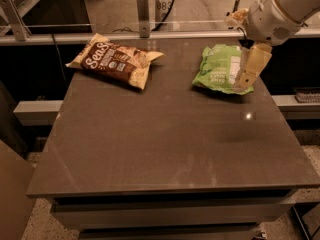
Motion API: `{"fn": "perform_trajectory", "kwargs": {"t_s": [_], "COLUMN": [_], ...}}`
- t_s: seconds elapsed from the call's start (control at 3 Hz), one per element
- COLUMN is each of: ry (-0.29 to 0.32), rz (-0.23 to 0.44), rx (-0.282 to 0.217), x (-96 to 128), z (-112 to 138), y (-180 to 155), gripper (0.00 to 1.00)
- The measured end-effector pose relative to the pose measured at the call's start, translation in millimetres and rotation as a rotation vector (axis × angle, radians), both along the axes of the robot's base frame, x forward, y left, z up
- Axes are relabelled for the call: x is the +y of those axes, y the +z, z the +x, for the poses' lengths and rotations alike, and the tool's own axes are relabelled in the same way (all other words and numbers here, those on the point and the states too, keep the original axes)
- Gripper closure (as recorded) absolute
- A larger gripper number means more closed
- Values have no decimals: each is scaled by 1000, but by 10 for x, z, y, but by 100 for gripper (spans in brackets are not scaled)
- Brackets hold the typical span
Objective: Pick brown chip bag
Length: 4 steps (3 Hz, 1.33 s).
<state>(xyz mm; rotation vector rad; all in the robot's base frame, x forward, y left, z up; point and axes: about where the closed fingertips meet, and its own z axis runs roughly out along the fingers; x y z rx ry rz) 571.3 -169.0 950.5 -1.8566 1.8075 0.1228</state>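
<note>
Camera view: crinkly dark-brown chip bag [116, 63] lay back-left on the grey-brown surface [165, 144]; pincer [243, 81] hung at the light-green snack bag [220, 68]'s right edge, grip state indiscernible.

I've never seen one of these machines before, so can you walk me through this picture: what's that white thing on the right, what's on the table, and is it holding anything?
The white thing at the upper right is a robot arm, the right arm of a machine. At its end hangs the claw, the pale piece pointing down over the right edge of the green snack bag. This is one picture from one camera, looking down at a dark table from its near side. What the camera is fixed to cannot be told. Two things lie on the table, well apart: the green bag at the far right and a brown chip bag with white lettering at the far left. The brown one is what the machine is meant to pick up. The claw is far from it and appears to hold nothing.
</note>
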Motion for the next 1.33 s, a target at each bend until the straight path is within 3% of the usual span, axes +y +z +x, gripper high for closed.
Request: {"fn": "perform_trajectory", "kwargs": {"t_s": [0.33, 0.67, 1.0, 1.33], "ry": [-7, 31, 87, 152], "rz": [-4, 35, 93, 158], "rx": [6, -29, -67, -74], "x": [62, 273, 557, 857], "z": [61, 234, 419, 599], "y": [-18, -54, -103, -204], "gripper": [0, 0, 0, 0]}}
